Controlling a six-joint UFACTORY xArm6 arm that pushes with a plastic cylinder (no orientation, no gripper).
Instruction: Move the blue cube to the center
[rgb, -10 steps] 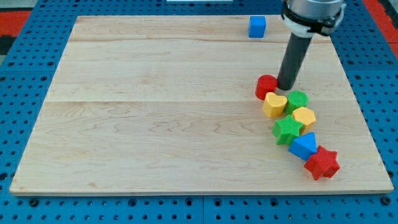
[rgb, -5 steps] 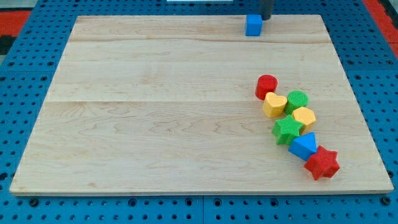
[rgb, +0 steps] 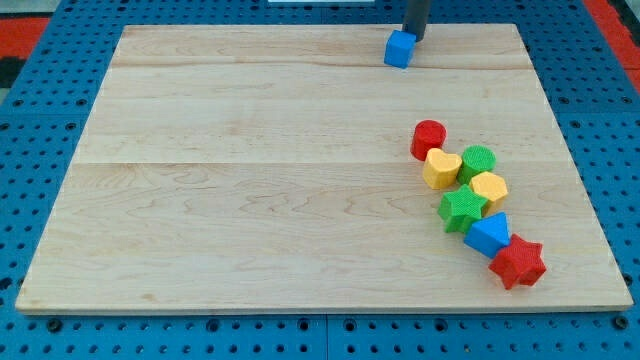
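The blue cube (rgb: 399, 49) sits on the wooden board (rgb: 250, 180) near its top edge, right of the middle, turned slightly askew. My tip (rgb: 414, 37) is at the view's top, right behind the cube and touching its upper right side. Only the lower part of the dark rod shows.
A cluster of blocks lies at the board's right: a red cylinder (rgb: 429, 139), a yellow heart (rgb: 442, 169), a green block (rgb: 477, 162), a yellow hexagon (rgb: 489, 188), a green star (rgb: 462, 210), a blue block (rgb: 487, 235) and a red star (rgb: 518, 263).
My tip moved from the red cylinder up to the top edge behind the blue cube. The cube has since slid a little down and left and turned.
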